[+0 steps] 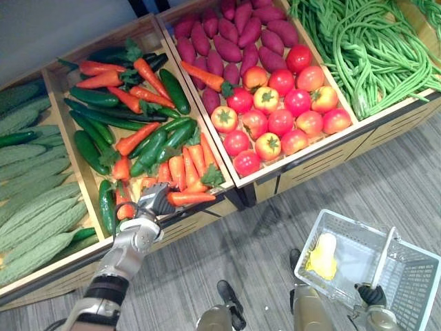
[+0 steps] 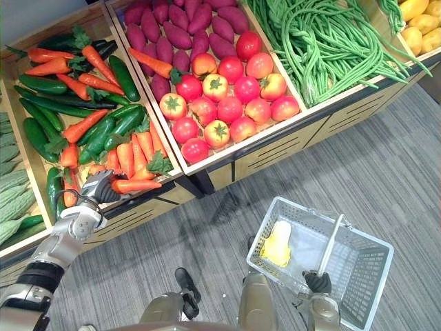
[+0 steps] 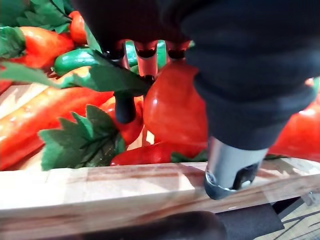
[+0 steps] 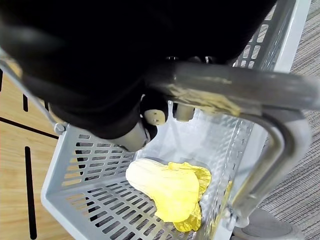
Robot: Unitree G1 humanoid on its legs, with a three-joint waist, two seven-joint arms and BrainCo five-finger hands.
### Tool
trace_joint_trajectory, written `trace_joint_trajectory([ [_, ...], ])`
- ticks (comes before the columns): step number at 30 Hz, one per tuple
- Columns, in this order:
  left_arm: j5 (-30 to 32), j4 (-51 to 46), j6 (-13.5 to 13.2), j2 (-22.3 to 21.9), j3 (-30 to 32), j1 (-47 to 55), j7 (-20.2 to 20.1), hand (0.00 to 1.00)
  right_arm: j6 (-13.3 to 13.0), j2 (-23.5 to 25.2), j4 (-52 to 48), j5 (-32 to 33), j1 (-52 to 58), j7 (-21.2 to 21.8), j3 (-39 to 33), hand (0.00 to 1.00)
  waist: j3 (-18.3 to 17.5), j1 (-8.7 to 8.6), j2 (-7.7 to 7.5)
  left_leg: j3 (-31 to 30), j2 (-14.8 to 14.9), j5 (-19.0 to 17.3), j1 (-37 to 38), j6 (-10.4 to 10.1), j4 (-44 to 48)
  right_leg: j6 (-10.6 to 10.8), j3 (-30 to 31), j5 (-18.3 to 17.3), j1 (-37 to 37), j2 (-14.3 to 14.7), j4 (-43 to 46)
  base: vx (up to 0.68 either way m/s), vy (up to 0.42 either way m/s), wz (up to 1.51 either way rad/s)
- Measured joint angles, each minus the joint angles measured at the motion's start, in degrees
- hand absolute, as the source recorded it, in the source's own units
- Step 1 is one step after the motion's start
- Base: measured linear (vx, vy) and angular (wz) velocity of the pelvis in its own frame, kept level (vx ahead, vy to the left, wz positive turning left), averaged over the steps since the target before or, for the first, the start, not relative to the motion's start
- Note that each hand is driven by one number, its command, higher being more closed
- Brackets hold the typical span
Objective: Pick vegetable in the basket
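Lying crosswise, the carrot (image 1: 191, 198) tapers rightward.

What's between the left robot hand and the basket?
In the left eye view: the crate's wooden front, then bare striped grey floor, between the left robot hand and the basket.

Carrots (image 1: 187, 198) are orange, the slotted basket (image 1: 413, 276) grey, its vegetable (image 1: 322, 257) yellow.

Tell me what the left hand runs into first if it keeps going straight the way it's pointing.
Most likely the carrots heaped at the crate's front edge; the left hand is already right over them, so depth is hard to judge.
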Motion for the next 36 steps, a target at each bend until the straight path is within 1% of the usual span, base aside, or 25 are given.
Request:
trace_joint_trajectory([
  [4, 0.16, 3.5, 0.35, -0.28, 0.18, 0.27, 0.07, 1.0, 0.08, 0.01, 0.05, 0.01, 0.01, 0.0, 0.06, 1.0, -0.01, -0.38, 0.01, 0.22, 0.14, 0.0, 0.19, -0.01, 0.22, 0.05, -0.05, 0.08, 0.14, 0.04, -0.12, -0.01, -0.013, -0.04],
  [9, 0.6, 3.73, 0.05, -0.32, 0.44, 0.27, 0.12, 1.0, 0.1, 0.04, 0.24, -0.01, 0.02, 0.01, 0.26, 1.0, -0.13, -0.78, 0.19, -0.39, 0.46, 0.0, 0.77, -0.02, 0.39, 0.0, -0.92, 0.23, 1.38, 0.05, -0.69, 0.01, -0.018, 0.06],
  [15, 0.68, 2.66, 0.21, -0.34, 0.86, 0.45, -0.02, 1.0, 0.15, 0.12, 0.48, -0.04, 0.05, 0.02, 0.51, 1.0, 0.08, -0.94, -0.62, -1.62, 0.66, 0.05, 1.25, 0.02, 0.64, -0.01, -1.98, 0.23, 2.81, -0.06, -0.82, 0.01, -0.02, 0.09],
  [18, 0.72, 0.59, 1.76, -0.36, 1.12, 1.3, -0.03, 1.0, 0.2, 0.23, 0.48, -0.09, 0.11, 0.02, 0.14, 1.0, 0.11, -0.95, -1.2, -2.78, 0.77, 0.17, 1.25, 0.15, 0.91, -0.02, -2.52, 0.24, 3.4, -0.14, -0.78, 0.0, -0.023, 0.1],
  [19, 0.7, -0.8, 2.28, -0.37, 2.26, 2.0, 0.05, 1.0, 0.22, 0.25, 0.48, -0.16, 0.15, 0.02, -0.15, 1.0, 0.04, -0.94, -1.52, -2.83, 0.81, 0.18, 1.34, 0.16, 1.05, -0.02, -2.55, 0.24, 3.6, -0.14, -0.73, 0.0, -0.023, 0.09],
  [20, 0.7, -1.94, 3.16, -0.78, 4.55, 2.01, 0.64, 1.0, 0.25, 0.25, 0.49, -0.29, 0.37, 0.01, -0.41, 1.0, 0.0, -0.92, -1.63, -2.9, 0.85, 0.18, 1.5, 0.16, 1.18, -0.03, -2.62, 0.24, 4.0, -0.16, -0.74, -0.01, -0.018, 0.07],
  [21, 0.68, -3.71, 4.41, -0.87, 8.21, 1.87, 2.17, 1.0, 0.32, 0.26, 0.49, -0.54, 0.59, 0.01, -0.7, 1.0, -0.04, -0.86, -1.74, -2.99, 0.92, 0.17, 1.95, 0.16, 1.31, -0.03, -2.74, 0.23, 4.56, -0.16, -0.74, 0.0, -0.01, 0.07],
  [23, 0.68, -6.83, 5.61, -0.55, 12.83, 1.78, 4.16, 1.0, 0.46, 0.26, 0.49, -0.65, 0.85, 0.02, -1.7, 1.0, -0.07, -0.67, -1.73, -3.06, 0.92, 0.15, 2.88, 0.16, 1.39, -0.04, -2.86, 0.22, 5.63, -0.2, -0.77, -0.01, -0.009, 0.03],
  [24, 0.68, -9.08, 6.13, 0.0, 13.92, 1.8, 5.0, 1.0, 0.67, 0.26, 0.56, -0.69, 0.94, 0.02, -2.52, 1.0, -0.12, -0.47, -1.74, -3.19, 0.86, 0.13, 3.26, 0.16, 1.4, -0.04, -2.98, 0.21, 6.13, -0.27, -0.81, -0.01, -0.006, 0.05],
  [26, 0.69, -12.0, 6.24, 0.3, 14.29, 1.83, 5.49, 1.0, 1.05, 0.24, 0.61, -0.7, 1.09, 0.02, -3.56, 1.0, -0.34, -0.27, -1.87, -4.12, 0.67, 0.14, 3.24, 0.18, 1.42, -0.04, -3.3, 0.21, 6.41, -0.5, -0.83, -0.03, -0.009, 0.13],
  [28, 0.7, -12.72, 6.13, 0.29, 14.27, 1.97, 5.68, 1.0, 1.27, 0.25, 0.71, -0.89, 1.25, 0.03, -4.72, 1.0, -0.55, -0.19, -1.96, -4.35, 0.61, 0.17, 3.37, 0.22, 1.52, -0.04, -3.62, 0.21, 7.06, -0.66, -1.05, -0.02, -0.009, 0.13],
  [30, 0.72, -12.74, 6.23, 0.28, 14.27, 2.31, 5.69, 1.0, 1.32, 0.24, 1.09, -2.41, 1.79, 0.03, -5.63, 1.0, -1.82, 0.02, -2.18, -4.4, 0.57, 0.18, 3.26, 0.24, 1.5, -0.02, -3.78, 0.25, 7.07, -0.66, -1.31, 0.0, 0.0, 0.0],
  [32, 0.72, -13.89, 6.24, 0.28, 14.29, 2.85, 5.69, 1.0, 1.33, 0.24, 2.59, -2.58, 1.84, 0.04, -6.94, 1.0, -3.35, 0.34, -2.43, -4.47, 0.37, 0.18, 3.28, 0.24, 1.46, -0.08, -3.83, 0.38, 7.28, -0.58, -1.69, 0.0, 0.0, 0.0],
  [36, 0.76, -17.52, 6.17, 0.28, 14.37, 3.73, 5.71, 1.0, 1.33, 0.24, 2.83, -2.77, 1.97, 0.05, -7.42, 1.0, -3.78, 0.32, -2.64, -4.66, 0.3, 0.19, 3.74, 0.25, 1.45, -0.16, -3.87, 0.46, 7.95, -0.58, -1.91, 0.01, -0.001, 0.0],
])
